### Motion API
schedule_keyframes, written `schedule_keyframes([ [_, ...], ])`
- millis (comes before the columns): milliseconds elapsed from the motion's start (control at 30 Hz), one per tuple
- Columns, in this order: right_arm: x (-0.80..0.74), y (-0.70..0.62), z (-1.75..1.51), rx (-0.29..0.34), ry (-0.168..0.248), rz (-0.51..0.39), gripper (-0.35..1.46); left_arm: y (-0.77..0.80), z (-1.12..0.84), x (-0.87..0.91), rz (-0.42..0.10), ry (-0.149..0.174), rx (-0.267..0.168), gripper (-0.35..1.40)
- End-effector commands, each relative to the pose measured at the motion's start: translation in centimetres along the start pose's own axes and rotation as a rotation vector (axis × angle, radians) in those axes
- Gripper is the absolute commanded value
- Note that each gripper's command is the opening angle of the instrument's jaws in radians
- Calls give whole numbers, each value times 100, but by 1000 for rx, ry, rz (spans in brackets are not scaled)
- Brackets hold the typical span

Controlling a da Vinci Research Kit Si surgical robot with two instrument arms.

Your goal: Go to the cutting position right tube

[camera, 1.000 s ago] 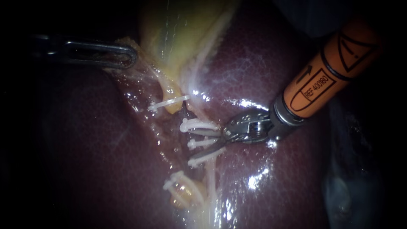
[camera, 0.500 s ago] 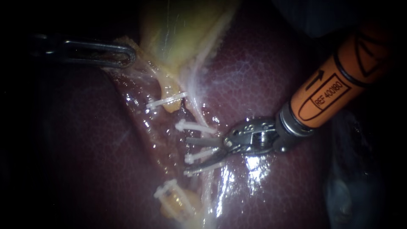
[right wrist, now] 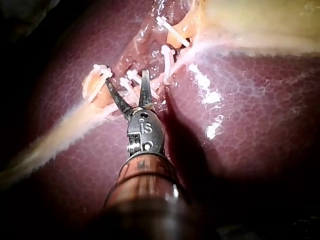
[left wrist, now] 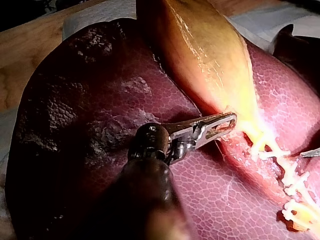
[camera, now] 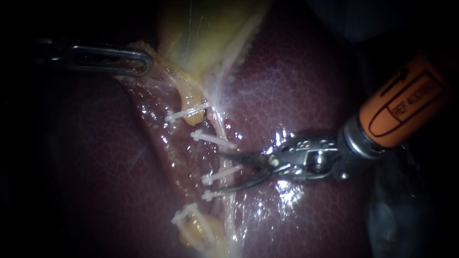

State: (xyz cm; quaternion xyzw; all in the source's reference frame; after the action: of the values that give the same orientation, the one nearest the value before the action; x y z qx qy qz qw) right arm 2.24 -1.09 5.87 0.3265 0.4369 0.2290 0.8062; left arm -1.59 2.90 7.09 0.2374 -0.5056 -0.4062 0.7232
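My right instrument point(camera: 225, 172) comes in from the right on an orange shaft, its two curved blades open. They straddle the pale right tube point(camera: 228, 210), with a white clip point(camera: 219, 175) between the blades, a second clip point(camera: 213, 138) above and a third point(camera: 210, 195) at the lower blade's tip. In the right wrist view the open blades of the instrument point(right wrist: 127, 80) point into the cluster of clips point(right wrist: 167, 64). My left instrument point(camera: 139, 62) is shut on the edge of the yellow gallbladder point(camera: 205, 33), as the left wrist view also shows point(left wrist: 220, 125).
Dark red liver point(camera: 311, 71) surrounds the tubes. The left tube carries a clip point(camera: 189, 112) near the gallbladder's neck, and a yellow stump point(camera: 196, 224) with clips lies lower down. Wet tissue glints beside the blades.
My right instrument has drawn back to the right and slightly down, and its blades have spread wider around the clipped tube. The left instrument has held still.
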Motion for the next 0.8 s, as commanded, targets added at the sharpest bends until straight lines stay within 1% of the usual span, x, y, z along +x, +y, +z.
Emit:
schedule_keyframes([
  [33, -1, 2, -2, 2, -2, 5, 125, 0, 0, 0, 0, 0, 0, -35],
  [200, -9, 11, -4, 7, -2, 32, 127, 0, -1, 0, 0, 0, 1, -35],
  [267, -14, 15, -4, 14, -10, 41, 127, 0, -1, 0, 0, 0, 1, -35],
  [433, -33, 27, -1, 21, -65, 54, 127, 0, -2, 0, 0, 0, 1, -35],
  [500, -41, 32, 2, 28, -77, 62, 127, 0, -2, 0, 0, 1, 1, -35],
  [633, -52, 41, 9, 39, -83, 67, 127, 0, -2, 0, 0, 1, 1, -35],
  [733, -57, 48, 15, 55, -92, 60, 127, 0, -2, 1, 1, 1, 1, -35],
  [800, -60, 52, 18, 70, -92, 55, 127, 0, -1, 1, 1, 1, 1, -35],
])
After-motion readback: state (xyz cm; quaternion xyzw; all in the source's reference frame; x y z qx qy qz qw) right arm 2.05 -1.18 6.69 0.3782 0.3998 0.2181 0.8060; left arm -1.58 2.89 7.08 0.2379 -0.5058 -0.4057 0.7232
